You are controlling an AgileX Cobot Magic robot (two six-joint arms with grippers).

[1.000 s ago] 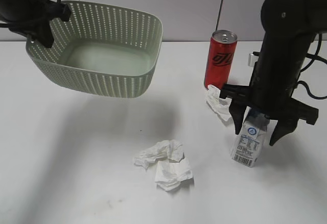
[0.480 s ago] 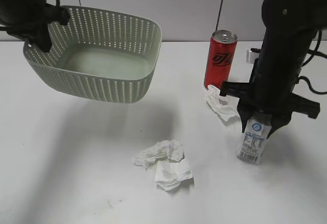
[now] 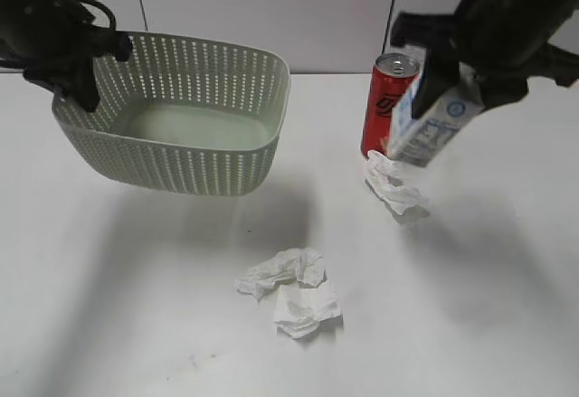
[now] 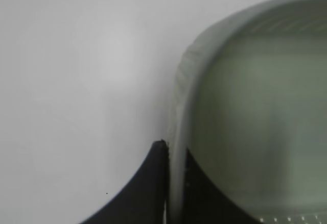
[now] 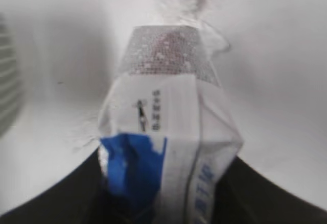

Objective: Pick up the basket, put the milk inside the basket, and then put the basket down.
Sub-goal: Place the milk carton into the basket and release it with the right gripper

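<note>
left gripper (image 3: 86,80) holds basket (image 3: 181,112) aloft; right gripper (image 3: 457,85) lifts tilted milk (image 3: 434,121) beside soda can (image 3: 384,103)

Right tool (image 3: 463,76) hides the tilted milk's (image 3: 432,127) top.

I see the basket (image 3: 181,117) held off the table upper left; the milk (image 3: 434,126) lifted upper right, just right of soda can (image 3: 387,103); one tissue (image 3: 393,184) below can, another crumpled tissue (image 3: 291,290) lower centre.
</note>
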